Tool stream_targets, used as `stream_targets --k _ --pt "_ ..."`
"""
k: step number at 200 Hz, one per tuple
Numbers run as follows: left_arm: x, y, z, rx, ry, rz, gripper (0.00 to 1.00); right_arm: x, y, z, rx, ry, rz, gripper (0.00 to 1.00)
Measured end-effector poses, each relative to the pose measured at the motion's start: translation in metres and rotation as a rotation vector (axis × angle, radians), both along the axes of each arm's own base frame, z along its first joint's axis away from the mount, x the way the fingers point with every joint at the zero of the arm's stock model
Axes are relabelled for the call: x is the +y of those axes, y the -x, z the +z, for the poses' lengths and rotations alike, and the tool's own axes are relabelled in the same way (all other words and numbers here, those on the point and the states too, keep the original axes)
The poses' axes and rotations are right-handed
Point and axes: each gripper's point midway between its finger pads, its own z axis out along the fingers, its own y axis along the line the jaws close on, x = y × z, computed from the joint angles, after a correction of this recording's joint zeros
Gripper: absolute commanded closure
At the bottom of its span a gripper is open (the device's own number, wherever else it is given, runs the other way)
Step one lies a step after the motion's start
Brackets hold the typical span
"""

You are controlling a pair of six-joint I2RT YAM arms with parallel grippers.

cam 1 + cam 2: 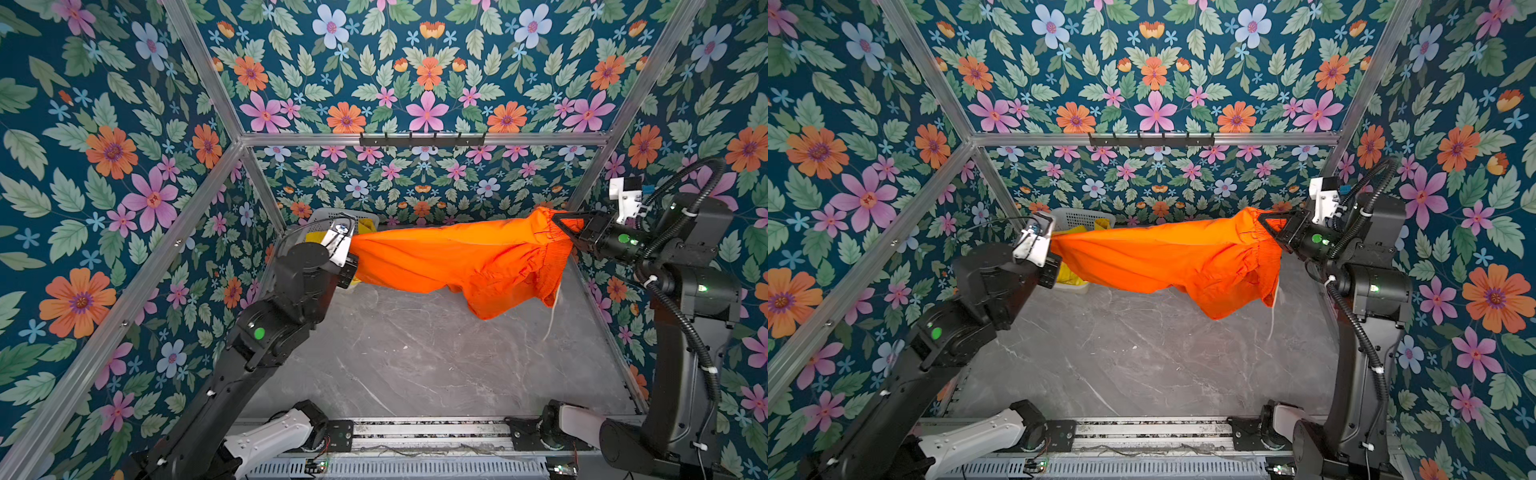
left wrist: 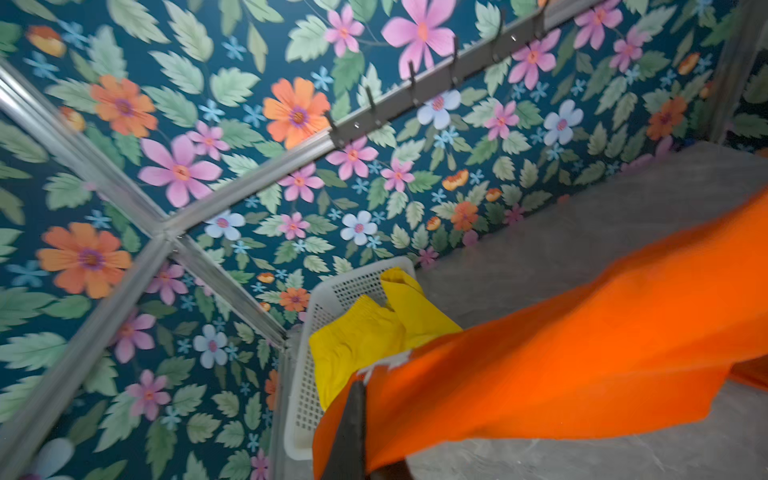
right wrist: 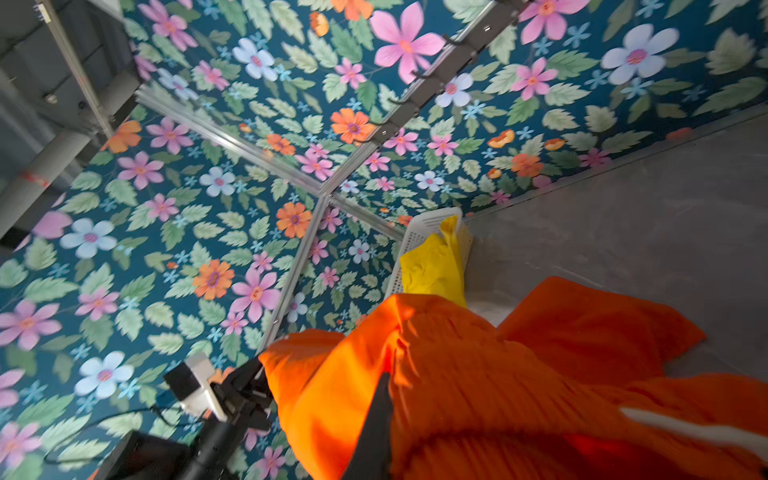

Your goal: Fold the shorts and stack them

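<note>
- I see the bright orange thin fabric shorts (image 1: 457, 257) (image 1: 1167, 253) strung out in the air between my two arms. They run left to right across the far half of the grey marbled surface (image 1: 415, 365).
- The left claw (image 1: 352, 266) is pressed together on the left end of the orange shorts. In the left wrist view one dark finger (image 2: 352, 415) lies against the cloth, and a scrap of white print shows just beside it.
- The right claw (image 1: 561, 224) (image 1: 1264, 222) is pinching the gathered elastic waistband at the right end. The right wrist view shows one of its dark fingers (image 3: 374, 424) buried in the folds.
- The cloth sags between the two grips. A loose flap hangs lowest toward the right, and I cannot tell whether its tip touches the surface.
- A thin white drawstring (image 1: 552, 316) (image 1: 1272, 316) dangles from the waistband end on the right.
- The bright yellow shorts (image 2: 361, 336) (image 3: 432, 266) sit in the white perforated plastic basket (image 2: 332, 291) (image 3: 419, 237) in the far left corner, with part of them spilling over its rim.
- In both top views that basket is just behind the left claw — half hidden by the arm.
- A black hook rail (image 1: 422, 139) is fixed on the far floral wall, well apart from both pairs.
</note>
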Motion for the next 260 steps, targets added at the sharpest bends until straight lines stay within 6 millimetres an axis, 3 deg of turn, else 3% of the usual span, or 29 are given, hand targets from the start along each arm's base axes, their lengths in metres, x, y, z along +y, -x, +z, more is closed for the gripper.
stream_targets --k 17,40,72,102,116,130,158,175,198,215,232,246,260 --pt "0.013 0.010 0.014 -0.024 -0.034 0.017 1.00 0.011 0.023 0.013 -0.024 -0.010 0.052 1.00" --pt "0.022 0.015 0.018 -0.027 -0.092 0.035 1.00 0.023 0.048 0.020 -0.024 -0.035 0.111 1.00" --pt "0.022 0.007 0.016 -0.023 -0.153 0.063 1.00 0.027 0.051 0.006 0.038 -0.067 0.142 1.00" --pt "0.006 -0.020 0.001 0.012 -0.216 0.080 1.00 0.013 0.004 -0.042 0.192 -0.106 0.108 1.00" --pt "-0.003 -0.043 -0.007 0.032 -0.242 0.079 1.00 0.005 -0.025 -0.062 0.246 -0.114 0.086 1.00" --pt "-0.008 -0.071 -0.018 0.066 -0.248 0.076 1.00 0.001 -0.048 -0.069 0.261 -0.112 0.079 1.00" --pt "-0.009 -0.128 -0.019 0.078 -0.233 0.069 1.00 0.003 -0.097 -0.058 0.204 -0.082 0.100 1.00" --pt "-0.012 -0.166 -0.003 0.035 -0.198 0.063 1.00 0.006 -0.133 -0.044 0.138 -0.051 0.112 1.00" --pt "-0.018 -0.193 0.024 -0.033 -0.178 0.040 1.00 0.013 -0.167 -0.022 0.057 -0.024 0.130 1.00" --pt "-0.022 -0.191 0.046 -0.098 -0.155 0.010 1.00 0.014 -0.169 -0.003 0.000 -0.008 0.131 1.00" --pt "-0.022 -0.173 0.055 -0.151 -0.154 -0.025 1.00 0.014 -0.153 0.015 -0.059 0.023 0.124 1.00" --pt "-0.017 -0.153 0.044 -0.162 -0.158 -0.048 1.00 0.015 -0.136 0.013 -0.067 0.039 0.123 1.00" --pt "-0.016 -0.131 0.014 -0.132 -0.182 -0.092 1.00 0.013 -0.119 -0.013 -0.015 0.036 0.126 1.00"
